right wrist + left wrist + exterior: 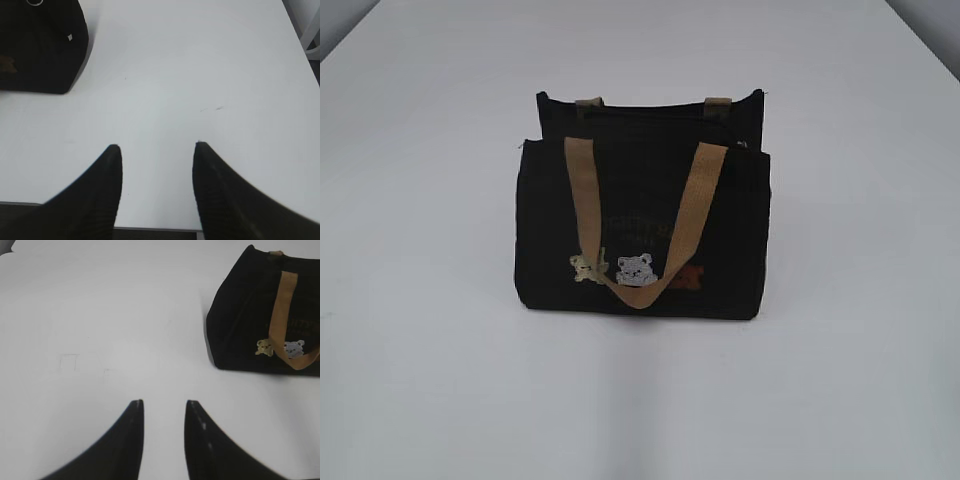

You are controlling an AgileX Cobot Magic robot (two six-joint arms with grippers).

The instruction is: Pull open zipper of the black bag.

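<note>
The black bag (640,190) stands upright in the middle of the white table, its front tan handle (582,200) hanging over the bear patches (636,270). The zipper's dark line along the top is hard to make out. A silvery ring (35,2) at the bag's top corner shows in the right wrist view. My left gripper (165,402) is open over bare table, with the bag (240,325) ahead to its right. My right gripper (157,145) is open wider, empty, with the bag (40,50) ahead to its left. Neither gripper shows in the exterior view.
The white table (420,350) stretches around the bag on all sides. Its near edge (150,229) lies just under my right gripper. Its right edge (300,40) runs along the far right of that view.
</note>
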